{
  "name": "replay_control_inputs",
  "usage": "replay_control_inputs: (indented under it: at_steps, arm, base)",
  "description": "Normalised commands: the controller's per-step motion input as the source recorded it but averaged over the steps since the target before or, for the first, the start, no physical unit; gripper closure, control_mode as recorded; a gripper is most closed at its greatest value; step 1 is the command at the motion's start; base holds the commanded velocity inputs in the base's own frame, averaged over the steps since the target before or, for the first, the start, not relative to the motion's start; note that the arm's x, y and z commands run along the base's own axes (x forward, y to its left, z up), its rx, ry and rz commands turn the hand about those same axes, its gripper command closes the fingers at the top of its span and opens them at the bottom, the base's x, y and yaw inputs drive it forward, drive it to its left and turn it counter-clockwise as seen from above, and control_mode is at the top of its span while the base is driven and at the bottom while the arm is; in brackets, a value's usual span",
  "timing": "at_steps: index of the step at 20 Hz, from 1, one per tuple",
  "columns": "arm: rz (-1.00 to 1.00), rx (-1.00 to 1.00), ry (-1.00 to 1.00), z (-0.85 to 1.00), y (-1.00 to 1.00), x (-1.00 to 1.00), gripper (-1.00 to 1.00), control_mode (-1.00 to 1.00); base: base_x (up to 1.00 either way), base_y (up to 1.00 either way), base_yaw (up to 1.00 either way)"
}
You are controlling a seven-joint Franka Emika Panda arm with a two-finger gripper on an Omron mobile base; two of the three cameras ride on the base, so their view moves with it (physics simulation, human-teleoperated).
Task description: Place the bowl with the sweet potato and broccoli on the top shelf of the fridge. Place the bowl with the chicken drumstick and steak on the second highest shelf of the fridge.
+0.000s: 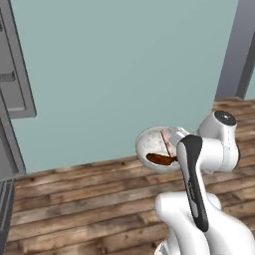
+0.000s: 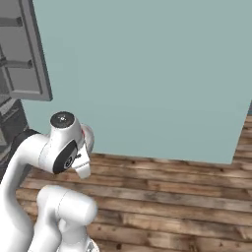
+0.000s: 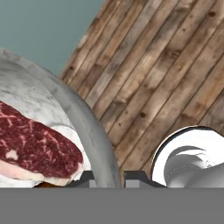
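A whitish marbled bowl (image 1: 152,144) hangs in the air above the wooden floor, held at its rim. Inside it lie the pinkish-red steak (image 3: 37,144) with white streaks and the dark brown chicken drumstick (image 1: 160,159). My gripper (image 3: 108,178) is shut on the bowl's grey rim (image 3: 94,131), one fingertip (image 3: 86,180) inside and the other outside. The steak (image 1: 167,141) leans on edge in the bowl. A sliver of the bowl (image 2: 89,138) peeks from behind the arm. The bowl with sweet potato and broccoli and both fridge shelves are out of view.
A plain teal wall (image 1: 124,69) faces me. A grey open door panel (image 1: 17,74) stands at the left, also at the upper left as the door panel (image 2: 27,59). Wooden plank floor (image 1: 74,199) spreads below. A dark cabinet edge (image 1: 4,209) sits at lower left.
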Motion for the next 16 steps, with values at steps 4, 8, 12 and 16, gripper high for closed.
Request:
replay_control_inputs:
  at_steps: [4,8,12,16]
  arm:
    - [0.0,0.0,0.0,0.0,0.0,0.0,1.0,1.0]
    - [0.0,0.0,0.0,0.0,0.0,0.0,1.0,1.0]
    - [0.0,0.0,0.0,0.0,0.0,0.0,1.0,1.0]
    - [0.0,0.0,0.0,0.0,0.0,0.0,1.0,1.0]
  base:
    - [1.0,-0.48,0.0]
    - [1.0,-0.4,0.0]
    - [1.0,-0.37,0.0]
    - [1.0,-0.31,0.02]
